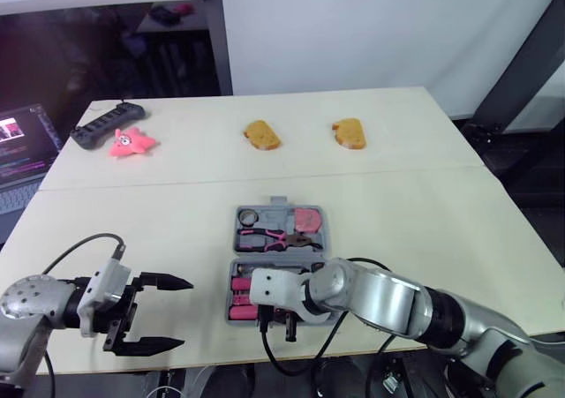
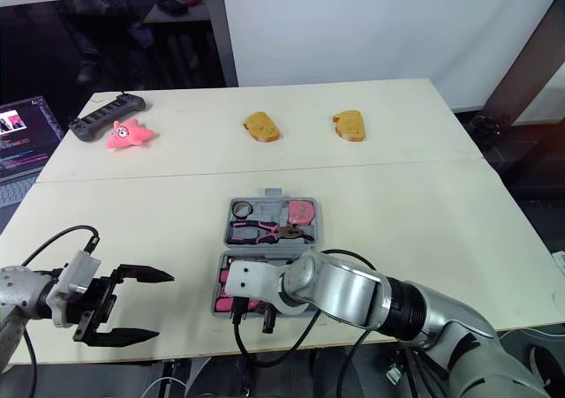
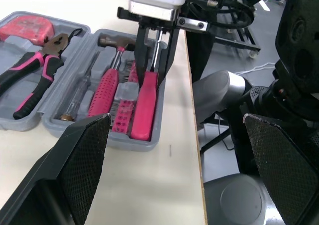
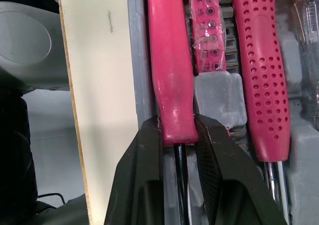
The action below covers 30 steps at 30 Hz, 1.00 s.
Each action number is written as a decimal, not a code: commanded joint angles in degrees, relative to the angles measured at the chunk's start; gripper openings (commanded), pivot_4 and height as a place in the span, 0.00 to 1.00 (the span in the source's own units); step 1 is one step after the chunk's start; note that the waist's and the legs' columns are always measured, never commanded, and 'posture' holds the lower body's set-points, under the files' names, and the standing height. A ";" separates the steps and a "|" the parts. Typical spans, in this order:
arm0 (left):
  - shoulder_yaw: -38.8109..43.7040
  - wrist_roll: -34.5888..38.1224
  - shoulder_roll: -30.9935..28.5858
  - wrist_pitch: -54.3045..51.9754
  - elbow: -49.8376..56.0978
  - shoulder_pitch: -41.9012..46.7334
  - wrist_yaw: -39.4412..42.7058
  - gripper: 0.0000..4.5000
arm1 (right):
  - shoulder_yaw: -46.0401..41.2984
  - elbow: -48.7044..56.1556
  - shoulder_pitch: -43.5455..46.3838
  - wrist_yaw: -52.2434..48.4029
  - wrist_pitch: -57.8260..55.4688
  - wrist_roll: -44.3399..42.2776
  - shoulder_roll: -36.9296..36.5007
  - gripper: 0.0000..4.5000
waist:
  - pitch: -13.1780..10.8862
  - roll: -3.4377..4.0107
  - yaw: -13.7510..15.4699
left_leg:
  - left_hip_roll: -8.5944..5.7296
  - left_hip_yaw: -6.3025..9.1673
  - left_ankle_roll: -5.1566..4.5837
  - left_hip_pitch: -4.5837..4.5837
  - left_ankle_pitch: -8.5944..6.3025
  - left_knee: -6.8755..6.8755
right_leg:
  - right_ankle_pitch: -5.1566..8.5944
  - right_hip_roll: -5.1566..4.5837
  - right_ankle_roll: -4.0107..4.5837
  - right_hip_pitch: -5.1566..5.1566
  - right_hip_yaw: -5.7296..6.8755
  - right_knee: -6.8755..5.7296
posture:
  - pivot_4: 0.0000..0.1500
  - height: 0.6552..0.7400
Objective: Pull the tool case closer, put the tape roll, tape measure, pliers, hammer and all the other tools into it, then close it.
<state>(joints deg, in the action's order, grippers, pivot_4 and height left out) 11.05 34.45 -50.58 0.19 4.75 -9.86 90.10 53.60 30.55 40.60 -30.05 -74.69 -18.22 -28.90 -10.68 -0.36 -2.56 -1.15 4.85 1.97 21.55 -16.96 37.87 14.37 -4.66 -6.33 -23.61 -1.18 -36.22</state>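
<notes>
Tool case [image 1: 281,255] lies open and flat on the light wooden table [image 1: 459,239], near its front edge, as you see it from the head. In its far half sit the tape roll [image 1: 246,215] at the robot's left, the pink tape measure [image 1: 307,219] at the right, and the pliers [image 1: 269,237] just nearer than both. The right gripper [image 1: 278,324] reaches down into the near half. The left gripper [image 1: 184,313] hovers over bare table well to the left of the case, its two fingers spread wide with nothing between them. Across the far side of the table lie the left toast slice [image 1: 262,135], the right toast slice [image 1: 350,133], a pink starfish toy [image 1: 131,142] and, just beside the toy, a black power strip [image 1: 108,124]. A laptop [image 1: 22,151] stands off the table's left side.

From the left wrist you look between the spread fingers across the near half. It holds the hammer [image 3: 107,88] with its dotted pink grip, a clear-handled screwdriver [image 3: 79,98] beside it, a pink bit holder [image 3: 122,117], and a pink-handled screwdriver [image 3: 145,105] in the slot nearest the table edge. The right gripper stands upright over that last slot.

From the right wrist, the fingers [image 4: 144,170] are clamped on the pink-handled screwdriver. They pinch the end of its handle, where the dark shaft starts. The handle lies along the case wall, with the bit holder and hammer grip alongside.
</notes>
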 commanded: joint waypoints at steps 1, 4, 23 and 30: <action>1.92 0.74 0.07 -0.09 1.69 -0.88 -0.44 1.00 | 0.74 -1.55 -0.08 -0.28 1.81 1.51 0.45 0.09 | 0.00 0.00 -0.12 | 0.01 -0.01 0.00 -0.03 0.00 -0.02 | 0.00 0.02 0.00 0.01 -0.01 0.00 | 1.00 1.00; 2.17 0.67 0.15 -0.10 2.15 -1.53 -0.75 1.00 | 0.78 -1.91 -0.41 -0.47 2.32 1.84 0.68 0.09 | 0.00 0.00 -0.11 | 0.05 0.00 0.00 -0.05 0.00 -0.05 | 0.00 0.07 0.02 0.01 -0.01 0.00 | 1.00 1.00; 1.18 0.03 0.42 -0.77 1.33 -0.21 -0.87 1.00 | -8.98 2.78 -3.75 -4.07 3.17 -0.01 -1.41 0.61 | 0.00 0.00 0.14 | 0.02 0.00 0.00 0.00 0.00 -0.08 | 0.00 0.01 0.02 0.00 0.00 0.04 | 1.00 1.00; 0.88 -0.32 0.54 -0.77 0.80 0.18 -0.66 1.00 | -9.20 4.50 -7.18 -4.13 5.13 0.30 -1.76 0.10 | 0.00 0.00 0.07 | 0.03 -0.01 0.00 0.00 0.00 -0.09 | 0.00 0.01 0.02 -0.01 0.00 0.04 | 1.00 1.00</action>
<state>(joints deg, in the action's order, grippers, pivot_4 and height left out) 11.85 34.20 -49.93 -0.71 5.13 -10.00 89.01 45.06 33.10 33.24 -34.06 -70.71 -17.74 -31.36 -10.69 -0.36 -2.49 -1.12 4.84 1.97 21.55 -16.97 37.79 14.37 -4.65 -6.31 -23.62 -1.18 -36.17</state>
